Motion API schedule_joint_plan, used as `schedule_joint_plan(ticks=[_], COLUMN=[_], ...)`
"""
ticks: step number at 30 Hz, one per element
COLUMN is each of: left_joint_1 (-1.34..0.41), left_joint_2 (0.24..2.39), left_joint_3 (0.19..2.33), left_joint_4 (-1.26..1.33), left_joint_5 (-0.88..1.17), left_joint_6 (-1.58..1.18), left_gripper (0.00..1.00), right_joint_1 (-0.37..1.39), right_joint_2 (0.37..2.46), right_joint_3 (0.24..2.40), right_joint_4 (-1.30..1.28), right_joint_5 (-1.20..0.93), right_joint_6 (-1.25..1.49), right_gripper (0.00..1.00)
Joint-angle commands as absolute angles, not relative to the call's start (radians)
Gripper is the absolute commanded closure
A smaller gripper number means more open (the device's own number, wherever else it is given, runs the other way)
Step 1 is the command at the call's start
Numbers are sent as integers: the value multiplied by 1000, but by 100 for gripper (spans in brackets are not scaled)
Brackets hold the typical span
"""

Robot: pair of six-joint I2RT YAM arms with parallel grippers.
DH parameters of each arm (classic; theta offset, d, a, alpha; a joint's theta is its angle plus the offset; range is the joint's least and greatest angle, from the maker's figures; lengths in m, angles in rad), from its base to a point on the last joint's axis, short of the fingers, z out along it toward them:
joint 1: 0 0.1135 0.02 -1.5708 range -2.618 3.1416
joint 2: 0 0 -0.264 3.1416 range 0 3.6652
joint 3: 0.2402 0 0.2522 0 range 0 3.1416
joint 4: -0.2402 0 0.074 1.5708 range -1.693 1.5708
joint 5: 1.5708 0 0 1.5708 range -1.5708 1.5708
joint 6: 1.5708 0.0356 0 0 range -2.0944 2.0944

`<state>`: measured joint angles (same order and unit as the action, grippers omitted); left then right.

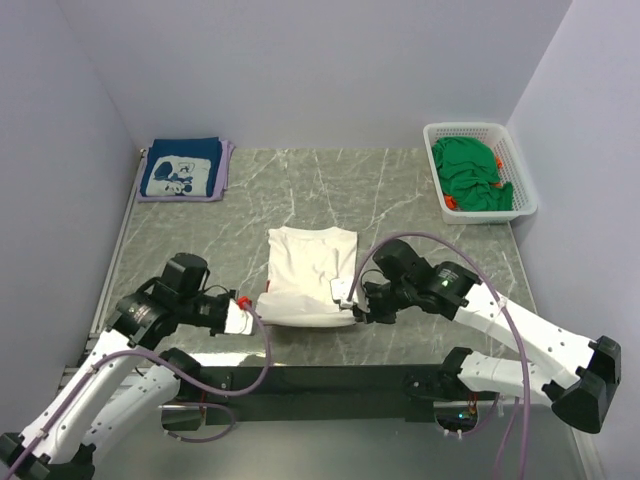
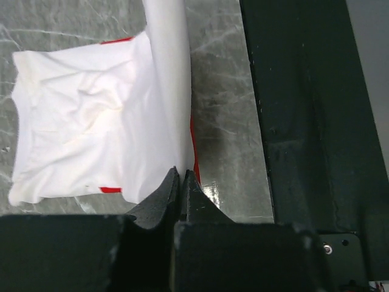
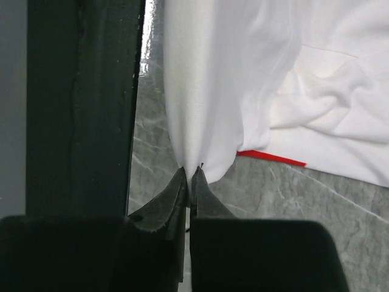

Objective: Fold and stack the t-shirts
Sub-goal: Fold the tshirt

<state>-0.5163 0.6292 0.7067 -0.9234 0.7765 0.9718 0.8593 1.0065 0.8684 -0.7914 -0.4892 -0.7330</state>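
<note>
A white t-shirt (image 1: 308,270) lies partly folded in the middle of the marble table, red print peeking out at its edges (image 2: 110,190). My left gripper (image 1: 248,315) is shut on the shirt's near left corner (image 2: 173,134). At the near right corner (image 3: 206,103), my right gripper (image 1: 356,308) pinches the cloth, jaws shut. The near hem is stretched between both grippers and raised a little off the table. A folded navy t-shirt (image 1: 181,168) with white cartoon print lies at the far left. Green t-shirts (image 1: 473,176) fill the basket at the far right.
The white lattice basket (image 1: 520,165) stands in the far right corner. A purple cloth (image 1: 226,172) lies under the navy shirt. A black rail (image 1: 330,378) runs along the table's near edge between the arm bases, close behind both grippers (image 2: 304,121) (image 3: 79,103).
</note>
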Motion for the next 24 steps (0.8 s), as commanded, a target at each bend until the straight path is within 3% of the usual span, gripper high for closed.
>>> schedule_joint_plan(ticks=[1, 6, 14, 24], left_joint_1=[-512, -468, -198, -173], left_joint_2=[662, 874, 1357, 1882], left_joint_3=[811, 964, 1172, 1412], left_joint_4=[-1006, -905, -795, -580], left_joint_5=[752, 724, 838, 773], left_joint_6=[919, 873, 960, 704], left_gripper=[100, 99, 99, 99], right_joint_1=[839, 665, 459, 357], right_joint_2=[1008, 1130, 1497, 2093], right_joint_3=[965, 1052, 1296, 1683], right_joint_4=[-928, -957, -1006, -1055], right_joint_5=[-485, -523, -615, -654], right_joint_6=[-739, -845, -1000, -925], right_gripper=[100, 100, 100, 100])
